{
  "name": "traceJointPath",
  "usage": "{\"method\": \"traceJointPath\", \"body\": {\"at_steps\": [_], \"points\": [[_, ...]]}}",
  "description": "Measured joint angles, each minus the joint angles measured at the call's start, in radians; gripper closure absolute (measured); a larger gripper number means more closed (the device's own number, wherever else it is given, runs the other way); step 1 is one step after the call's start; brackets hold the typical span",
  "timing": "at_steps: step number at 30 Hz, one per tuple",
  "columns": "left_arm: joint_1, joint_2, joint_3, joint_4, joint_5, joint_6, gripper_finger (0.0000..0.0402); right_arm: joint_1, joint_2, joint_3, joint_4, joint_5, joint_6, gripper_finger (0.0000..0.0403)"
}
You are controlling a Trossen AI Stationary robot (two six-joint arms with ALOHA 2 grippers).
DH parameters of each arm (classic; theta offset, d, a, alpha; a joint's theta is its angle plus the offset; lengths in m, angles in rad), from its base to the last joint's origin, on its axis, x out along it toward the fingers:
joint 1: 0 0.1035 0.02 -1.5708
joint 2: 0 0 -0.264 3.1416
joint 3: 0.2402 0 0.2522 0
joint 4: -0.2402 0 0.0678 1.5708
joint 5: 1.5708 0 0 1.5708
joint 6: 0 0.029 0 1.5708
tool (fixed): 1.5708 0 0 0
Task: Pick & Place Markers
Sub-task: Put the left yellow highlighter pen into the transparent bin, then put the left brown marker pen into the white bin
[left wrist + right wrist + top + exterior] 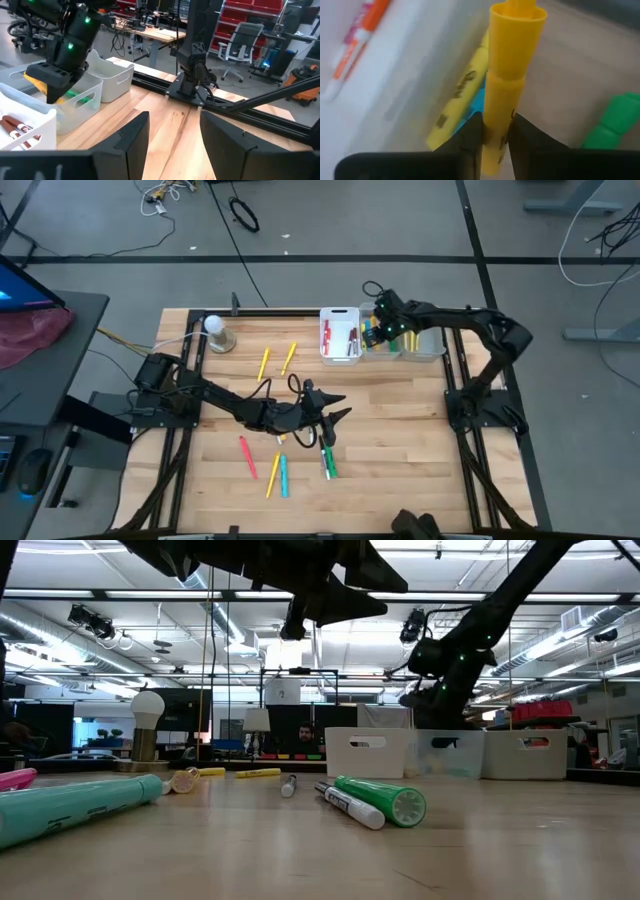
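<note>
While the right gripper (pixel 494 134) pinches the yellow plastic marker (pixel 506 80) between its fingers | we note its long axis running across them, over the clear plastic bin (pixel 425 345) | left gripper (pixel 328 418) open, empty, above the counter (pixel 400 440).

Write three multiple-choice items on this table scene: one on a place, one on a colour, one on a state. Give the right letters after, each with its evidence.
1. Where is the right gripper?
A. Over the clear bin beside the white bin
B. Beside the light bulb
C. At the table's near edge

2. What colour is the marker between the right gripper's fingers?
A. Cyan
B. Yellow
C. Red

3. How is the left gripper?
A. Shut on a green marker
B. Shut on nothing
C. Open and empty

Key: 1 A, the high view shows it above that bin; 2 B, the right wrist view shows a yellow barrel between the fingers; 3 C, the left wrist view shows spread fingers with only table between.
</note>
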Motion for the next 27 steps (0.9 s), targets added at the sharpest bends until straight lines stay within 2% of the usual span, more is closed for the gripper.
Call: {"method": "traceJointPath", "body": {"at_steps": [8,18,22,27], "points": [[-0.002,0.0,0.0,0.0,0.001,-0.021,0.022,-0.015,0.023,0.001,0.003,0.007,0.008,0.0316],[-0.002,0.0,0.0,0.0,0.001,-0.022,0.022,-0.015,0.016,-0.001,0.0,0.049,-0.058,0.0259],[-0.002,0.0,0.0,0.0,0.001,-0.022,0.022,-0.013,-0.056,-0.001,-0.011,0.05,-0.108,0.0243],[-0.018,-0.021,0.0,-0.024,-0.008,0.007,0.022,0.038,-0.234,-0.001,-0.054,0.063,-0.167,0.0244]]}}
